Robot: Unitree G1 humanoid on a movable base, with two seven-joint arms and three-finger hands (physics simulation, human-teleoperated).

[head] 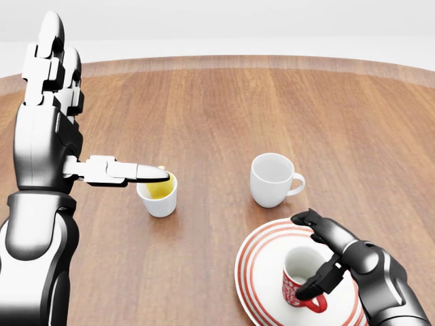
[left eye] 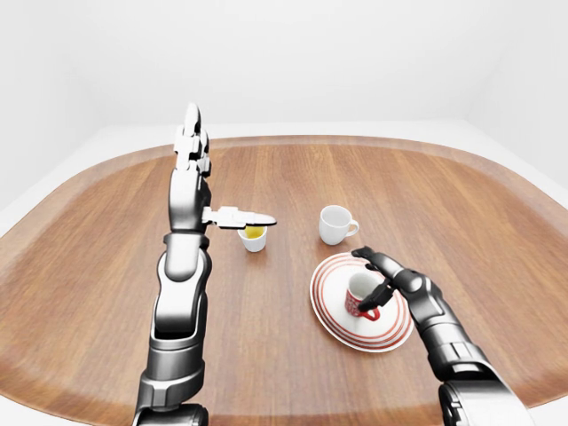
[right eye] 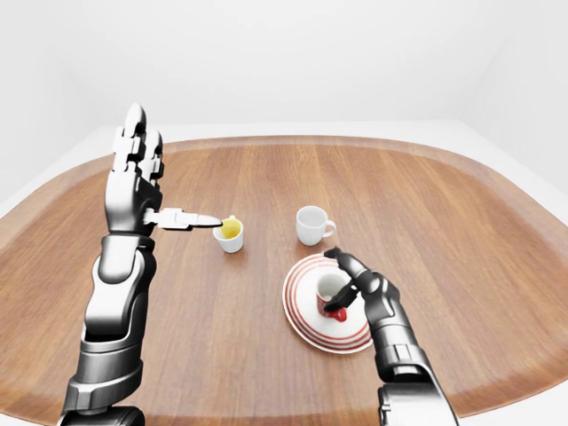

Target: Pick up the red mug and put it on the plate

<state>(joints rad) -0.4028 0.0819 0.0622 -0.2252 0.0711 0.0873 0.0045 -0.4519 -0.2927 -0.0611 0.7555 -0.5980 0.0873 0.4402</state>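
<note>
The red mug (head: pixel 299 284) stands upright on the white plate with red rings (head: pixel 260 252) at the lower right of the head view, its handle toward the bottom right. My right hand (head: pixel 309 252) is open. Its upper fingers (head: pixel 318 224) are spread above the mug's rim, and the thumb (head: pixel 314 284) lies low by the handle side. My left hand (head: pixel 95 109) is open and raised at the left, fingers pointing up. Its thumb (head: pixel 139 172) sticks out level over a small cup.
A small white cup with a yellow inside (head: pixel 160 195) stands under the left thumb. A plain white mug (head: pixel 272 180) stands just above the plate. The wooden table (left eye: pixel 293 177) is wide and rounded, with white floor beyond its rim.
</note>
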